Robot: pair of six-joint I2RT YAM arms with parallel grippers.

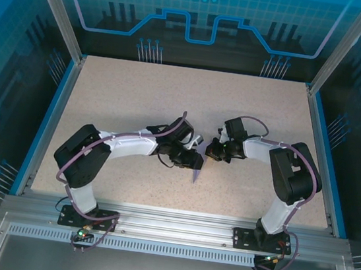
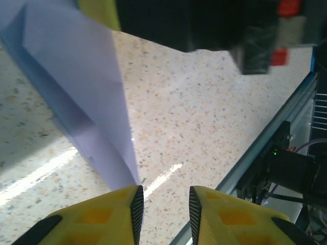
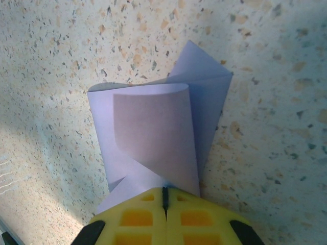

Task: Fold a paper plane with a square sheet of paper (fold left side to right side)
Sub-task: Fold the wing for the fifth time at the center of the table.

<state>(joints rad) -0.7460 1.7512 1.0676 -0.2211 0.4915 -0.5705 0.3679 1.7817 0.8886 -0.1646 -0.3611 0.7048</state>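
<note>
speckled table [image 1: 138, 103], blue walls [image 1: 202, 18], lavender paper [image 1: 197, 172] centre

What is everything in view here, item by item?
folded paper: one, pale lavender, table centre
table: one, speckled beige, under the arms
rail: one, silver, near edge
wall panels: several, blue, around the table
arms: two, black and white, reaching to centre
left end effector: one, yellow fingers apart, by the paper's tip
right end effector: one, yellow fingers shut on the paper
</note>
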